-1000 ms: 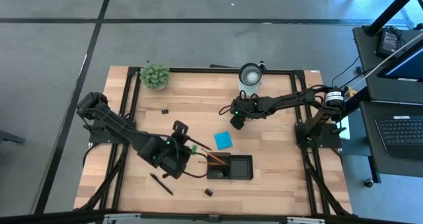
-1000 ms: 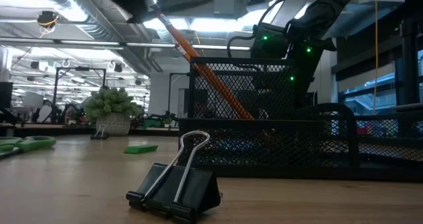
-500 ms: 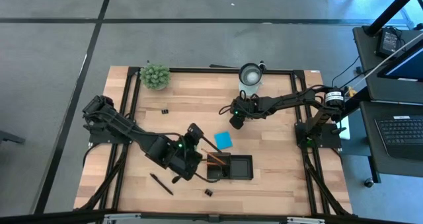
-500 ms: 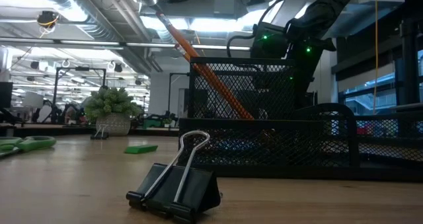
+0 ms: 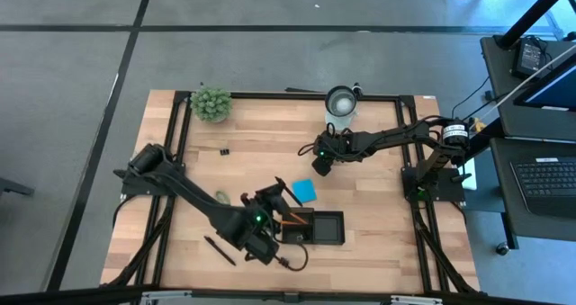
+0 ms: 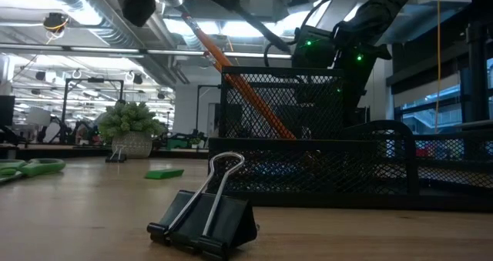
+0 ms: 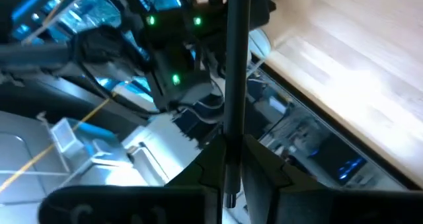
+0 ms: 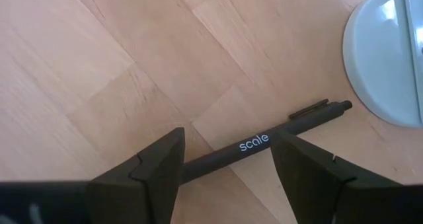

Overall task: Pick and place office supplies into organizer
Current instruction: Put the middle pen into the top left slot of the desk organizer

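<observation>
Left gripper (image 5: 270, 222) fingers pinched nearly shut mid-table; right gripper (image 5: 321, 164) low, fingers spread wide

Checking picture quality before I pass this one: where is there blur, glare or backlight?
Left wrist view: the left gripper is shut on a dark pen, and the background is smeared. Low view: bright ceiling lights backlight the organizer; the binder clip is sharp. Right wrist view: crisp, the pen lettering readable between the open right gripper fingers. High view: even light.

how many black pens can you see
3 pens: one loose on the table left of the organizer, one held in the left pincer, one between the open right pincer's fingers. Others may be hidden.
</observation>
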`<state>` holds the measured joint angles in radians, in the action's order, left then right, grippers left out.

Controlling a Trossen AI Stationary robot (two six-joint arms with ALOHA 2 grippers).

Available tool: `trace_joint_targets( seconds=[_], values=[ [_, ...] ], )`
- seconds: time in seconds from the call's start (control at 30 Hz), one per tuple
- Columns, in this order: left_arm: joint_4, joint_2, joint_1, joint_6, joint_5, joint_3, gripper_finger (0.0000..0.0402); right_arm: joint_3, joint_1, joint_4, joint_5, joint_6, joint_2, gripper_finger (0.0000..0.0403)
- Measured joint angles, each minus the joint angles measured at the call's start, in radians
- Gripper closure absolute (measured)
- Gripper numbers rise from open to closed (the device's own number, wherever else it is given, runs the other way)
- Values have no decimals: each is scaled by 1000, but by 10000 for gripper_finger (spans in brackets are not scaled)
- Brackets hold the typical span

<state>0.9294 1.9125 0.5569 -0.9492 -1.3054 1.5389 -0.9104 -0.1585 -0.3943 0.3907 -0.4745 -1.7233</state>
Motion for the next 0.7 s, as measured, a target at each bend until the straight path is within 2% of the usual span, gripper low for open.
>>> trace_joint_targets(
  seconds=[0.2, 0.37, 0.57, 0.7],
  values=[
    [-73, 22, 13, -110, -1, 0, 373, 0, 0, 2, 0, -15, 0, 175],
    [-81, 22, 15, -292, 24, 0, 373, 0, 0, 2, -1, -19, 0, 175],
    [-174, 22, 17, -416, 143, 0, 373, 0, 0, 2, -1, -19, 0, 175],
    [-235, 22, 17, -444, 190, 0, 373, 0, 0, 2, 0, -19, 0, 175]
  ],
)
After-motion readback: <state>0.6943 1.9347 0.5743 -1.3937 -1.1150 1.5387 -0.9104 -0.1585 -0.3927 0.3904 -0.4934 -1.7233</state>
